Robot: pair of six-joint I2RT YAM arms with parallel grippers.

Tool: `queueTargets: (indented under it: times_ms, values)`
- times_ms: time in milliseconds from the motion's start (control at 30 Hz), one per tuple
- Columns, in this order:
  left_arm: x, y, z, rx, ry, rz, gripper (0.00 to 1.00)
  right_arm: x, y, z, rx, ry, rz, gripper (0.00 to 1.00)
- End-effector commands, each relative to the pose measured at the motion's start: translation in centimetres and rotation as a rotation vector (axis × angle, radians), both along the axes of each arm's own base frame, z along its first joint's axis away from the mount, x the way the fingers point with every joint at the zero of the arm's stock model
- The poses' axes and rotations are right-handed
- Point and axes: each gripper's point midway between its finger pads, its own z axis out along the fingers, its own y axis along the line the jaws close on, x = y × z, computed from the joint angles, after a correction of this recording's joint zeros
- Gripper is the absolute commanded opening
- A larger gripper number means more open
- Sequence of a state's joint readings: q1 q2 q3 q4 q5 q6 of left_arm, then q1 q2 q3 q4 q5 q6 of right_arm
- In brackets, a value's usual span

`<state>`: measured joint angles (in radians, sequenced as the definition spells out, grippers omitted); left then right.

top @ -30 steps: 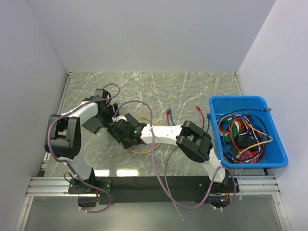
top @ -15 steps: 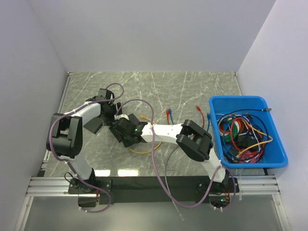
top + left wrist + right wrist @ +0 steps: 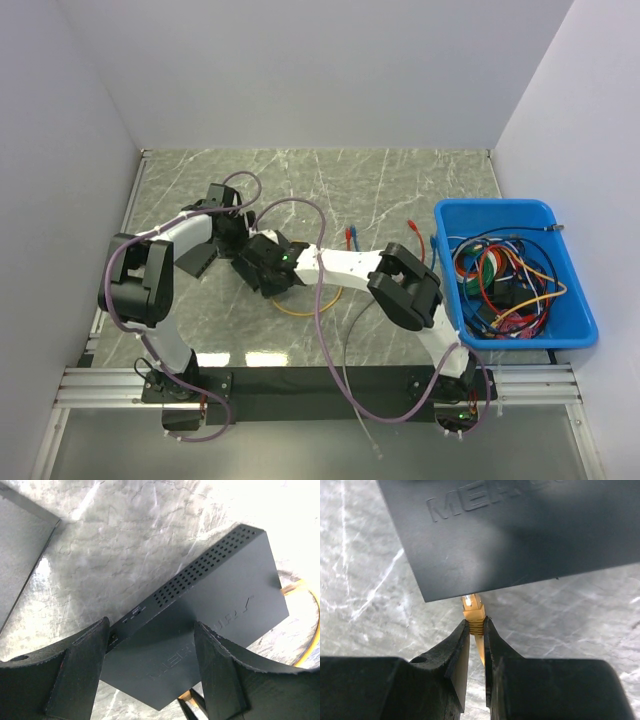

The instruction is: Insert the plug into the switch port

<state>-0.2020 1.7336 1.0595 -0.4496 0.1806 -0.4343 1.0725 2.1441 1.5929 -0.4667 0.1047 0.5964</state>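
**Plug and switch at the desk centre.** The plug (image 3: pixel 474 611) (orange, with a clear tip) is pinched between the closed fingers (image 3: pixel 457 647) of the right tool (image 3: pixel 476 630). Its tip is met by the lower edge of the black switch (image 3: pixel 520 535); whether it is seated in a port cannot be told, since the edge hides it. Raised lettering is seen on the broad face of the switch.

In the left wrist view, the left tool (image 3: pixel 150 665) is held with its fingers (image 3: pixel 80 670) spread wide. The near end of the switch (image 3: pixel 215 600) is framed between them, and a vented side and a few small openings are shown. Contact between these fingers and the casing cannot be made out.

From above, both tools are brought close together over the grey marbled desk (image 3: pixel 400 180), left tool (image 3: pixel 232 235) beside right tool (image 3: pixel 262 262). A yellow cable (image 3: pixel 300 310) is looped just beneath them. A blue bin (image 3: pixel 500 212) of tangled cables is set at the right edge.
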Motion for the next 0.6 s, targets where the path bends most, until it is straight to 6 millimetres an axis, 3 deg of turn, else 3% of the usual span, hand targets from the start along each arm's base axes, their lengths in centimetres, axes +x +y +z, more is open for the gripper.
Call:
queueTargets:
  times_ms: [0,233,567]
  values:
    - [-5.0,-2.0,-2.1,-0.057,0.199,-0.051,0.73,6.3,1.8,3.6,0.133,-0.139,-0.175,0.0]
    - [-5.5,-2.9,-2.2,-0.065,0.206,-0.074,0.74,7.8,3.0,4.5,0.15,-0.157,-0.174,0.0]
    - [-6.3,-3.8,-2.4,-0.085,0.223,-0.098,0.74,12.5,3.7,7.2,0.193,-0.202,-0.274,0.0]
